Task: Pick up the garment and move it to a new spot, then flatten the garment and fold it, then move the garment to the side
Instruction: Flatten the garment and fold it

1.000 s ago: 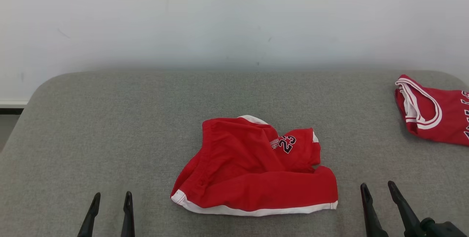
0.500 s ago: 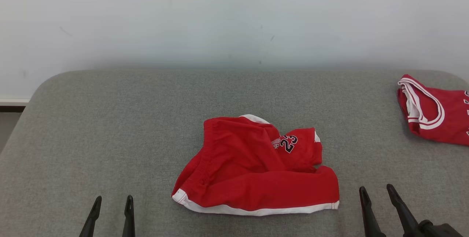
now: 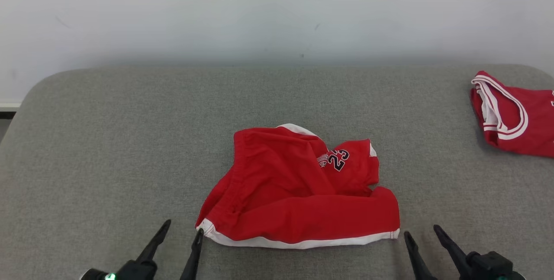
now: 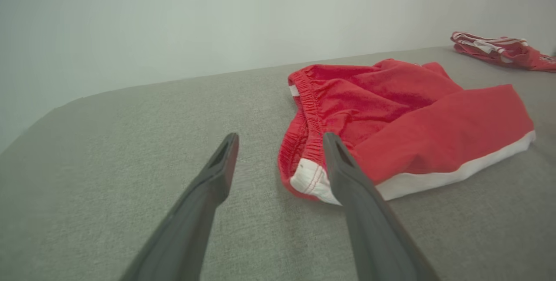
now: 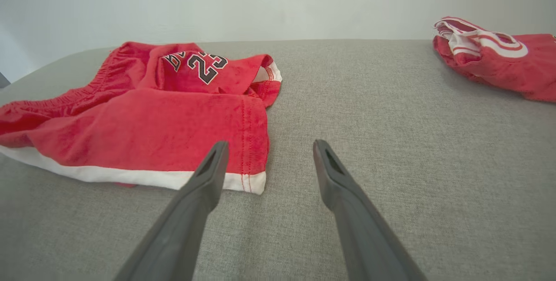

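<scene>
Our left gripper (image 3: 183,226), jaws wide, has closed in on the lower-left corner of the shorts (image 3: 298,193), crumpled mid-frame; our right gripper (image 3: 422,231), wide too, has neared the lower-right hem. We judge the 2 corners get gripped next, to lift or spread

We record the red basketball shorts (image 3: 298,189) lying crumpled at lower centre of the head view, partly folded over itself; white hem band (image 3: 303,242) along its lower edge, "23" print (image 3: 338,159) facing up.
</scene>
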You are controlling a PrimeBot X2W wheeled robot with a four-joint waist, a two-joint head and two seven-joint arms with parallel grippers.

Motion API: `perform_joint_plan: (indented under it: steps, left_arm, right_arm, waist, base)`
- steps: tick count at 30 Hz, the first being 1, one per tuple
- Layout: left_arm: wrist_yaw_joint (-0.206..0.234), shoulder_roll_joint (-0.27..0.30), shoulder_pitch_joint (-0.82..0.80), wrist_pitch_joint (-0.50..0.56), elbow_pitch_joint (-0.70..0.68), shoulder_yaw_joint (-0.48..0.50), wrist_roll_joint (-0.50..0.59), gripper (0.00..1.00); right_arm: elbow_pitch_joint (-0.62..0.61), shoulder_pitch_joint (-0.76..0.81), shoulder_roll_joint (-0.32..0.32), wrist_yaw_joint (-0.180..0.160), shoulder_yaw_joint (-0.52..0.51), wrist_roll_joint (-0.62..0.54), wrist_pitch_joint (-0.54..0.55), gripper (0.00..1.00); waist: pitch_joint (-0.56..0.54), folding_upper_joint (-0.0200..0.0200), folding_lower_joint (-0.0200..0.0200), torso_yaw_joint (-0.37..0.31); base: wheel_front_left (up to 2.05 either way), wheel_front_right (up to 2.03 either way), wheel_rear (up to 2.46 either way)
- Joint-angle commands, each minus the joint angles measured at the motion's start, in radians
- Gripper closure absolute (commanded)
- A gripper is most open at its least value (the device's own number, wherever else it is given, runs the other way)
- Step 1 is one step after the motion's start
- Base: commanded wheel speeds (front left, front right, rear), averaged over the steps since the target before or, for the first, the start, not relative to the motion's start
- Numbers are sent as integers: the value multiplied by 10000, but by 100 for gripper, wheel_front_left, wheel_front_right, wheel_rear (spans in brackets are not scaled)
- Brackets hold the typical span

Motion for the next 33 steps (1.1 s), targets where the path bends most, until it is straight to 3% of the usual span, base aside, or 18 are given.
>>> perform_joint_plan:
  steps: [1,9,17,18,19,20,25,30,33]
  left_arm:
    - [16,198,-390,-29,288,-404,-204,0]
    - [17,1118,-2112,-29,1813,-2309,-1022,0]
    - [18,1327,-3018,-29,3020,-3459,-1829,0]
    - [17,1332,-3041,-29,3090,-3544,-1963,24]
    - [17,1339,-3081,-29,3079,-3566,-2066,57]
    - [16,1359,-3096,-29,3068,-3597,-2075,100]
    - [16,1278,-2785,-29,2696,-3476,-2347,100]
    - [18,1147,-2364,-29,1805,-2912,-2481,100]
    - [18,1105,-2147,-29,903,-2524,-2419,100]
  right_arm:
    - [269,-291,-97,-27,257,96,17,0]
    - [1793,-1734,-270,-27,1729,621,-43,0]
    - [3233,-2727,-140,-27,2995,1386,-135,0]
    - [3363,-2795,-125,-27,3138,1469,-148,33]
    - [3437,-2879,-103,-27,3249,1565,-137,58]
    - [3484,-2959,-82,-27,3341,1667,-137,100]
    - [3185,-3147,-182,-27,3433,1892,-182,100]
    - [2171,-2743,-339,-27,3018,1790,-183,100]
    - [938,-2410,-537,-27,2591,1680,-185,100]
  waist:
    - [265,0,0,-99]
    - [998,0,0,-337]
    - [1218,0,0,-482]
    - [1226,0,0,-493]
    - [1232,0,0,-498]
    - [1233,0,0,-502]
    - [1137,0,0,-511]
    - [1022,0,0,-486]
    - [913,0,0,-494]
  base:
    - [0,0,0]
    - [0,0,0]
    - [0,0,0]
    - [0,0,0]
    - [0,0,0]
    - [0,0,0]
    - [0,0,0]
    - [0,0,0]
    - [0,0,0]
